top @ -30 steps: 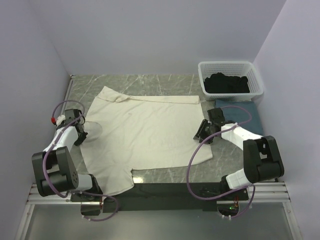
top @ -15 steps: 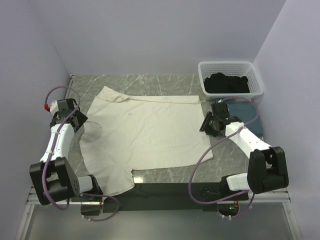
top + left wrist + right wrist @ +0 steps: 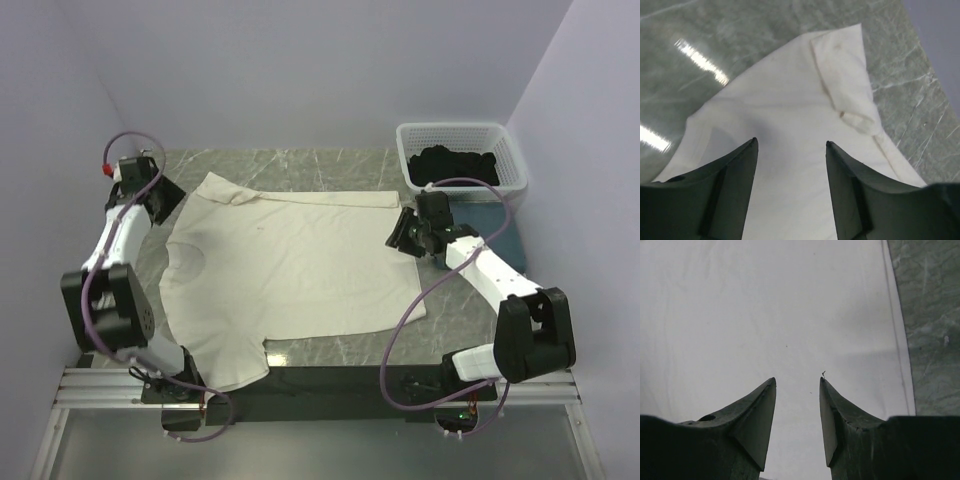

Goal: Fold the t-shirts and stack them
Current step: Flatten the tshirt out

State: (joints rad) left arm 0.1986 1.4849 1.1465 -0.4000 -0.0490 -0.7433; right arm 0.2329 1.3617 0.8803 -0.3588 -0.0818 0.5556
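The cream-white t-shirt (image 3: 290, 265) lies spread flat across the middle of the table, its neck toward the left. My left gripper (image 3: 166, 200) hovers open over the far-left sleeve (image 3: 845, 75), with only cloth (image 3: 790, 100) showing between its fingers. At the shirt's right hem my right gripper (image 3: 405, 232) is open above flat cloth (image 3: 765, 305) and holds nothing. A slate-blue t-shirt (image 3: 497, 232) lies folded at the right, partly under the right arm. The black t-shirt (image 3: 455, 165) sits bundled in the basket.
The white lattice basket (image 3: 510, 150) stands at the back right corner, against the blue shirt's far side. Bare marble table (image 3: 935, 315) shows past the shirt's right hem and along the far edge (image 3: 300, 160). Walls close in on both sides.
My left gripper opened, let go of the shirt's left edge and moved toward the far-left sleeve. My right gripper moved farther up along the right hem, still open.
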